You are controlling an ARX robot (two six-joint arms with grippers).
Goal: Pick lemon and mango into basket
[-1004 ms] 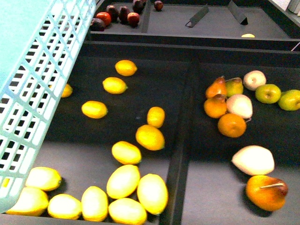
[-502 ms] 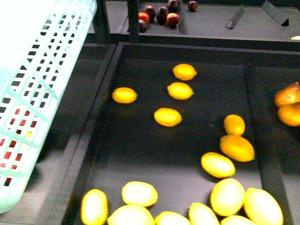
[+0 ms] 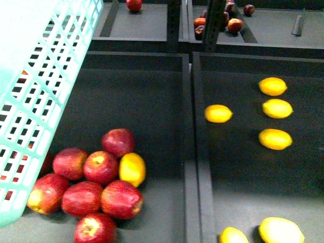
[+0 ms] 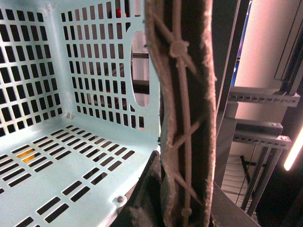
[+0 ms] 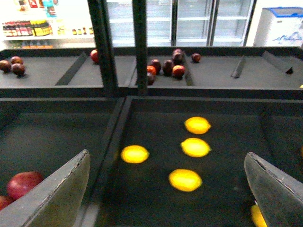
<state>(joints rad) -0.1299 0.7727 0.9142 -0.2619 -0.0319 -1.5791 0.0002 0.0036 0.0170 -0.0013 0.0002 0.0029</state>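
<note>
Basket took up the left edge of the front view: light teal, slotted, tilted, hanging in front of the left bin. Left wrist view looked into it and showed slotted floor, slotted walls and an oval hand-hole. Brownish-mauve handle ran down the middle of that view, close to the lens. Left gripper was clamped on the handle, with a dark pad against one side and a grey one against the other.

Right gripper was spread wide, nothing between its fingers. Its camera looked down on the lemons.

Four of them lay loose in the right bin, apart from one another. One was nearer the divider and three sat in a loose column further right. Two pale yellow fruits sat at the near edge, cut off by the frame.

Red apples were clustered at the near end of the left bin, just beside the basket's lower corner. One yellow oval fruit touched the cluster on its right side; could not tell whether lemon or mango. Dark red fruit lay in the back bins.
</note>
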